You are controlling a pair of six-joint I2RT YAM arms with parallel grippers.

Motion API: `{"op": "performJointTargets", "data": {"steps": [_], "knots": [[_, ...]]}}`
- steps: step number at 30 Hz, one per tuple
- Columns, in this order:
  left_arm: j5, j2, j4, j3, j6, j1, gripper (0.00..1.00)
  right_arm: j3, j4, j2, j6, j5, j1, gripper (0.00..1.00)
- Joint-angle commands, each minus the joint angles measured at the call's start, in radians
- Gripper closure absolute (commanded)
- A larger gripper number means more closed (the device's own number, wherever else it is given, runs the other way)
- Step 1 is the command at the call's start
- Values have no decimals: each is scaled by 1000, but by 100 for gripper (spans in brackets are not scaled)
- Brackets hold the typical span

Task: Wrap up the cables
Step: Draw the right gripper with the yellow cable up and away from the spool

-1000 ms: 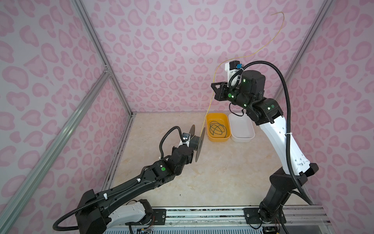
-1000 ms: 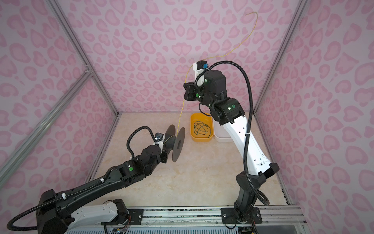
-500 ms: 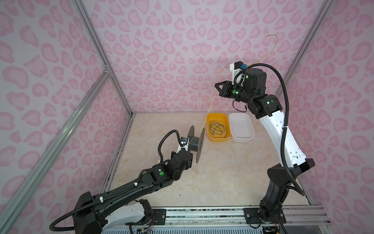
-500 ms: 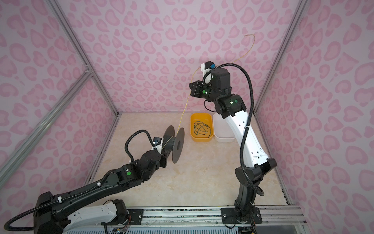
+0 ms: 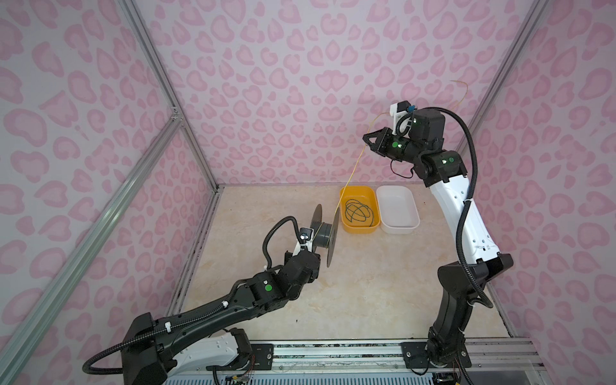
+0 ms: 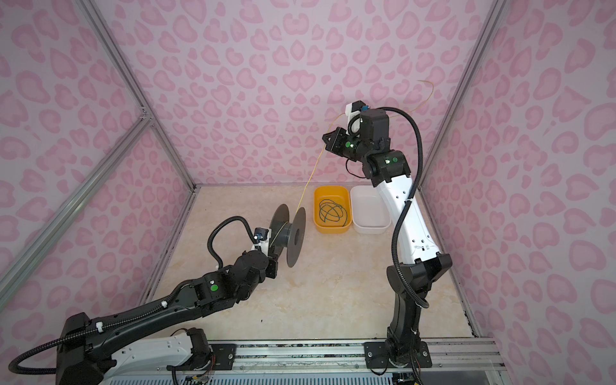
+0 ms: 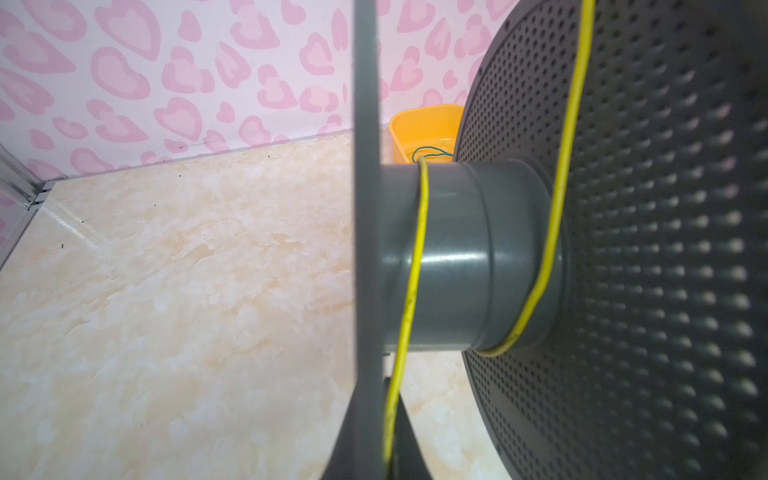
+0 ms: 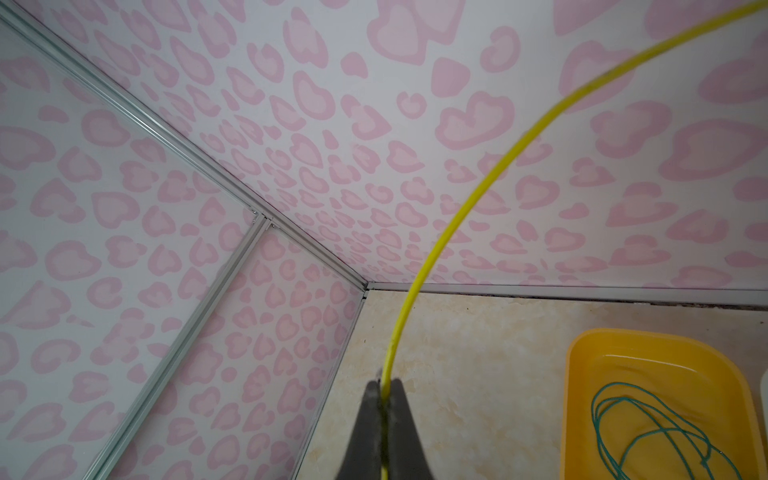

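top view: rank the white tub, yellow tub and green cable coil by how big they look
1. white tub and yellow tub: look alike, unranked
2. green cable coil, inside the yellow tub

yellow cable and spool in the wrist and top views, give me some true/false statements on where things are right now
1. The right gripper is shut on the yellow cable. True.
2. The yellow cable passes around the hub of the spool. True.
3. The green cable lies in the white bin. False: it lies in the yellow bin.
4. The spool lies flat on one flange. False: its flanges stand upright.
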Motion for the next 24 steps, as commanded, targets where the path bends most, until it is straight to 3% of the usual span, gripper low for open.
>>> {"op": "performJointTargets", "data": {"steps": [1,24], "knots": [[25,3,-324,-19,9,-10,96,24,353,6,41,130,-38,100],[11,-76,-395,-56,-33,-17,96,152,371,126,152,104,-218,100]]}}
